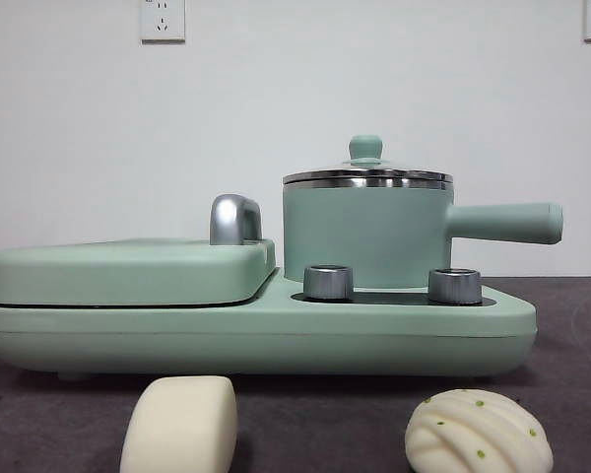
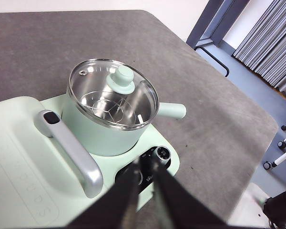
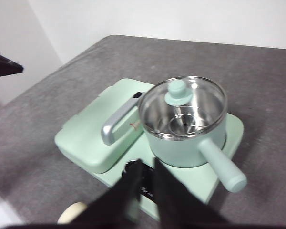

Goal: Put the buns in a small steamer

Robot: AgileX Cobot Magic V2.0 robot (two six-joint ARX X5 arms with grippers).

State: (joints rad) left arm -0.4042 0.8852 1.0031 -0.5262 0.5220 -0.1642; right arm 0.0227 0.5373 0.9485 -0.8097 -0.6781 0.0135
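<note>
The small steamer (image 1: 366,232) is a mint-green pot with its glass lid (image 1: 366,175) on and its side handle pointing right. Two buns lie on the table in front of it: a smooth cream oblong bun (image 1: 180,426) on the left and a white pleated bun (image 1: 478,432) with green specks on the right. Neither arm shows in the front view. My left gripper (image 2: 145,160) hangs high above the steamer (image 2: 112,114), jaws together and holding nothing. My right gripper (image 3: 147,164) is also high over the steamer (image 3: 183,129), shut and empty, with the cream bun (image 3: 72,212) just showing below.
The steamer stands on a mint-green cooker base (image 1: 276,335) with two steel knobs (image 1: 328,282). A flat hinged griddle cover (image 1: 128,271) with a chrome handle (image 1: 234,219) fills the base's left half. The grey table's edge (image 2: 257,157) drops off beyond the pot handle.
</note>
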